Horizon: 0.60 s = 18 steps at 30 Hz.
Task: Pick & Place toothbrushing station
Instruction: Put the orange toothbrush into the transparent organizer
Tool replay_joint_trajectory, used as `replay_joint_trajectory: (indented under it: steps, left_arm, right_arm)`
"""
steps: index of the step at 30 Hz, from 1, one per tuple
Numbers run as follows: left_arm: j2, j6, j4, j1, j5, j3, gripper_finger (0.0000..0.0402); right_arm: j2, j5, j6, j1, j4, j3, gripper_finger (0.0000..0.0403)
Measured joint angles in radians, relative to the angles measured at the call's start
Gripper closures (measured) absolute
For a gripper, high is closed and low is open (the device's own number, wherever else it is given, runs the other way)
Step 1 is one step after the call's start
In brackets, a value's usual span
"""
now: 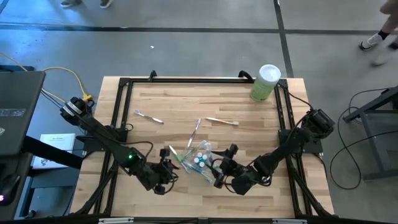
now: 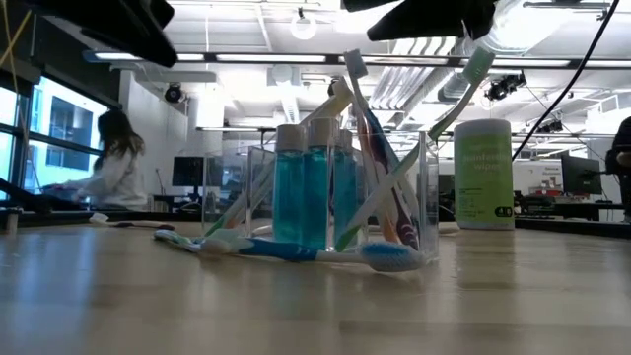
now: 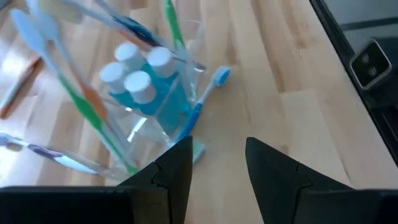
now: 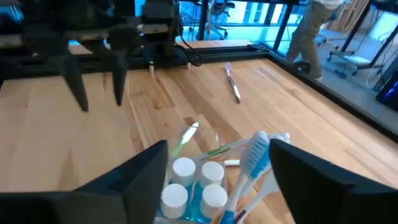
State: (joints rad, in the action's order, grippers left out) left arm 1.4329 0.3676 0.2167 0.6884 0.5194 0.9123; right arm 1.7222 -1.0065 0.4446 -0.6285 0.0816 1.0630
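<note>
- High view, lower centre: clear plastic cup on the wooden table, between left gripper and right gripper; pale-green canister upper right.
- Low view: blue toothbrush lying flat against the cup's foot.
- Left wrist view: fingers parted, grasping nothing, beside cup.
- Right wrist view: fingers spread wide above the white caps, released.

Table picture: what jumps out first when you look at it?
The clear cup near the table's front edge, crammed with bright toothbrushes and blue bottles with white caps. Both grippers hang close, left gripper and right gripper, fingers apart. A pale-green canister stands alone at the far right corner.
</note>
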Motion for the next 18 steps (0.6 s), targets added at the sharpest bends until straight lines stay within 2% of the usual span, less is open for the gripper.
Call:
replay_joint_trajectory:
  steps: [5,9,12,15,18]
  left_arm:
    - [-0.044,0.005,0.010,-0.021,-0.019,0.000,0.0258]
    - [-0.053,0.008,0.013,-0.027,-0.052,0.000,0.0258]
    - [-0.051,0.008,0.026,-0.028,-0.070,0.000,0.0258]
    - [-0.049,0.008,0.047,-0.028,-0.119,0.000,0.0258]
    - [-0.049,0.006,0.047,-0.027,-0.152,0.000,0.0258]
  right_arm:
    - [-0.056,-0.011,-0.037,-0.007,-0.001,0.000,0.0094]
    - [-0.154,-0.010,-0.072,-0.034,-0.030,0.000,0.0092]
    - [-0.240,0.034,-0.069,-0.069,-0.093,0.002,0.0097]
    - [-0.325,0.125,0.066,-0.104,-0.269,0.002,0.0103]
    - [-0.383,0.236,0.362,-0.118,-0.539,0.002,0.0108]
